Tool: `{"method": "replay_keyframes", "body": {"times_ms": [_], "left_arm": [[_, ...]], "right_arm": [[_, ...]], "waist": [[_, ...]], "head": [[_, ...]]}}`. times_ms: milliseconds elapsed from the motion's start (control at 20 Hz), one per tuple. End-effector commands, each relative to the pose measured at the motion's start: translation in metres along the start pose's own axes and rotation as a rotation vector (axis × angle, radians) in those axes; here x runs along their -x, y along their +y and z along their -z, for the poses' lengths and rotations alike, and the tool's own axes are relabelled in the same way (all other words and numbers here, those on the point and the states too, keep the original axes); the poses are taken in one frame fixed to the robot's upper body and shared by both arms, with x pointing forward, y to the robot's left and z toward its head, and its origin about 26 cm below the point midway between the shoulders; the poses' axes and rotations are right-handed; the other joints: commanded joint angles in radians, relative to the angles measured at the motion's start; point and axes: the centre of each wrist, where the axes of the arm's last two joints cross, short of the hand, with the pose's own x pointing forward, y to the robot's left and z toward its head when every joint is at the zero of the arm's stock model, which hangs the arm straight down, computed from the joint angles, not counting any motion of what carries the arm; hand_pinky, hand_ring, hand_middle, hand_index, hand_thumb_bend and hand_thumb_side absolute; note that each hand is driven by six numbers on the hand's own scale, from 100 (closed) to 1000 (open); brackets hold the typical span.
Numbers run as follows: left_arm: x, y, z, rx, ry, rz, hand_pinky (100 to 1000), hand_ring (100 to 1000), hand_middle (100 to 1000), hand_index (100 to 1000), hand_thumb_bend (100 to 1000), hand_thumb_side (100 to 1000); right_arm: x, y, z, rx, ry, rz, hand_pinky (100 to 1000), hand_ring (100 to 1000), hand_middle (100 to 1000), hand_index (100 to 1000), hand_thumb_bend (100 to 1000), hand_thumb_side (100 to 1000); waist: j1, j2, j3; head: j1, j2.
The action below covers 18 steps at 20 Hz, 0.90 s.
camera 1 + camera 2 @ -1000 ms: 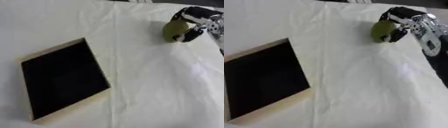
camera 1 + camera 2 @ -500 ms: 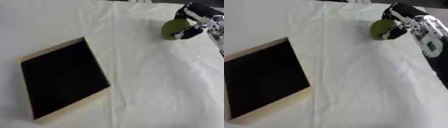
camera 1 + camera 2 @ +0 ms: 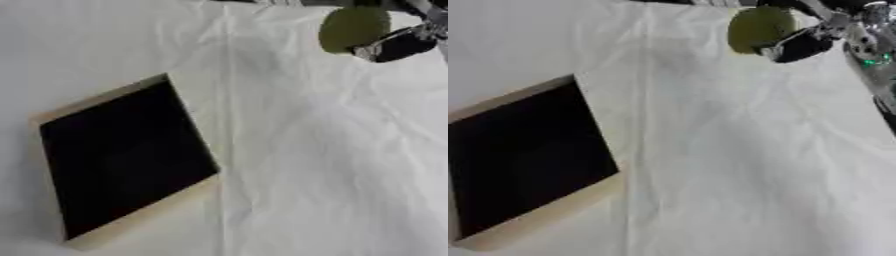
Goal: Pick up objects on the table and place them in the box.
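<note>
A white cloth-covered table (image 3: 315,165) fills the view, creased down its middle. Nearest, at the lower left, lies a shallow box (image 3: 122,160) with pale wooden walls and a black inside, set slightly askew; nothing shows inside it. Well apart from it, at the far right edge of the table, the robot's right hand (image 3: 815,37) comes in from the upper right corner — black and silver, its fingers curled round a round olive-green object (image 3: 759,29), grasping it. The object sits near the table's far edge, left of the palm. The left hand shows in neither view.
</note>
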Motion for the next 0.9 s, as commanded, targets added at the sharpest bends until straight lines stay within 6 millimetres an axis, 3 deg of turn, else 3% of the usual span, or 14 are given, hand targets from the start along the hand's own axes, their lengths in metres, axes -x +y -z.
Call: {"method": "replay_keyframes", "body": {"times_ms": [50, 350, 500, 900], "left_arm": [[-0.006, 0.001, 0.006, 0.004, -0.031, 0.002, 497, 508, 547, 717, 291, 590], [-0.006, 0.001, 0.005, 0.01, -0.028, 0.0, 499, 508, 545, 717, 290, 589], [-0.006, 0.001, 0.005, 0.011, -0.027, -0.001, 499, 508, 545, 717, 290, 589], [-0.006, -0.001, 0.005, 0.014, -0.024, -0.01, 500, 509, 544, 718, 291, 588]], "right_arm": [[-0.027, -0.039, -0.009, 0.105, -0.116, -0.075, 704, 525, 473, 609, 365, 100], [-0.057, -0.055, 0.008, 0.181, -0.389, -0.063, 724, 540, 488, 631, 364, 100], [-0.081, -0.061, 0.023, 0.204, -0.527, -0.059, 733, 547, 511, 658, 364, 100], [-0.148, -0.053, 0.049, 0.155, -0.739, 0.0, 723, 547, 536, 687, 374, 100]], "waist": [[0.003, -0.028, 0.0], [0.001, -0.039, 0.001], [0.001, -0.045, 0.003], [0.0, -0.053, 0.016]], "head": [[0.0, -0.002], [-0.002, 0.005], [-0.003, 0.006], [-0.009, 0.011]]}}
